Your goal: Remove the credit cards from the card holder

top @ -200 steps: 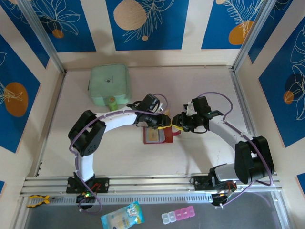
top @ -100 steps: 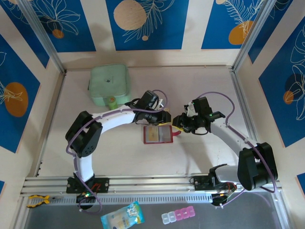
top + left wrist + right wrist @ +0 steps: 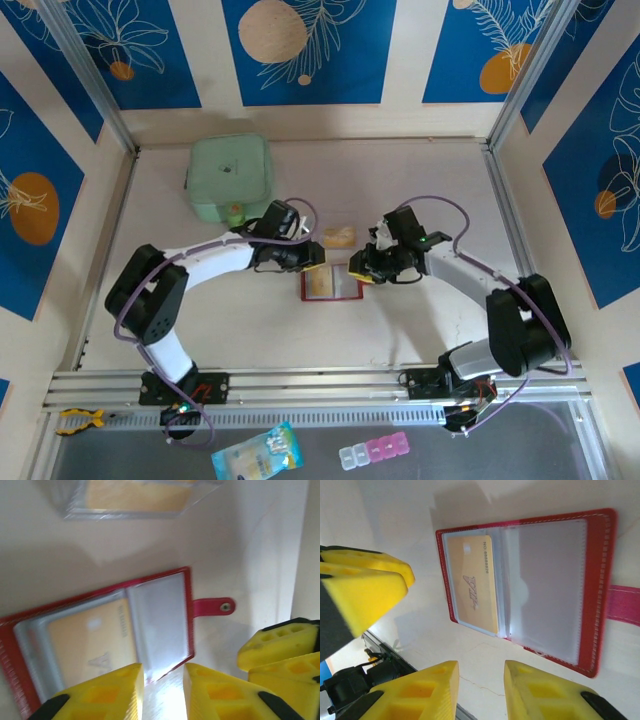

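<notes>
Pale cream worktop (image 3: pixel 420 190) underneath everything. At its far left, a square mint-green soft pouch (image 3: pixel 230 178), no part of this job. Near the middle, lying open and flat, the small dark red leather-like card holder (image 3: pixel 331 284) with clear grey sleeves.

Closely flanked by both arms: left gripper (image 3: pixel 314 263) at the holder's far-left corner, right gripper (image 3: pixel 358 272) at its right edge. From the left wrist, left gripper (image 3: pixel 163 690) with yellow fingers slightly parted, nothing pinched between them, poised just over the holder's edge. Much the same for the right gripper (image 3: pixel 480 692): narrow gap, bare worktop visible through it, released and empty, just beside the holder.

Partly done, by the look of it. Just beyond the holder and apart from it, a thin tan rectangular card (image 3: pixel 337 237) already out on the worktop, seemingly with a clear film around it. Still tucked in the sleeve on the left arm's side: one gold-orange card (image 3: pixel 475 590) with embossed print. Neighbouring clear sleeve (image 3: pixel 545 590) empty. Red snap tab (image 3: pixel 212 606) undone, lying flat to the side.

Left to do, judging from this: at least that one card to slide out. Impossible to tell whether more hide in the sleeves beneath.
</notes>
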You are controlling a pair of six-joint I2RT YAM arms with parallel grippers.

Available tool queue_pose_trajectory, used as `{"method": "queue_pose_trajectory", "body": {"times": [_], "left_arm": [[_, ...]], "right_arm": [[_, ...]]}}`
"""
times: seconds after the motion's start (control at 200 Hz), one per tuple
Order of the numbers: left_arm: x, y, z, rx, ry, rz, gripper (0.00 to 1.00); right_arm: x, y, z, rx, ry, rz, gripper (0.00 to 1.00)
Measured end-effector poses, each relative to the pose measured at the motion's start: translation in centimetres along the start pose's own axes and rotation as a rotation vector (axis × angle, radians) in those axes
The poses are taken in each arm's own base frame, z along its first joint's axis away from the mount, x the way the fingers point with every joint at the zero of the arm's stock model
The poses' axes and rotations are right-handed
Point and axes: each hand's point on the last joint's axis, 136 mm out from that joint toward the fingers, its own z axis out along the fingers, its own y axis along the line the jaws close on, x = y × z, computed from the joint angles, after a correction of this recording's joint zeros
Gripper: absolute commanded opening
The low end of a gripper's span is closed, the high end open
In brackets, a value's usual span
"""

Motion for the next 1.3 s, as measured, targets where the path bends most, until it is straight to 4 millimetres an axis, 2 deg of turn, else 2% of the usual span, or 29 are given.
{"method": "queue_pose_trajectory", "body": {"times": [0.135,0.405,0.89,1.3], "left_arm": [[1.1,1.8,-0.2,-0.027,0.012,-0.025,0.19],[2.5,3.7,0.1,-0.056,0.034,-0.042,0.12],[3.2,5.0,1.0,-0.070,0.055,-0.056,0.14],[3.8,5.8,1.5,-0.094,0.083,-0.072,0.14]], "right_arm": [[0.0,0.5,1.7,-0.006,0.039,-0.006,0.27],[-0.3,0.9,4.1,-0.012,0.083,-0.013,0.26],[-0.6,0.5,5.8,-0.015,0.117,-0.004,0.25],[-0.6,0.4,6.4,-0.022,0.134,0.002,0.22]]}}
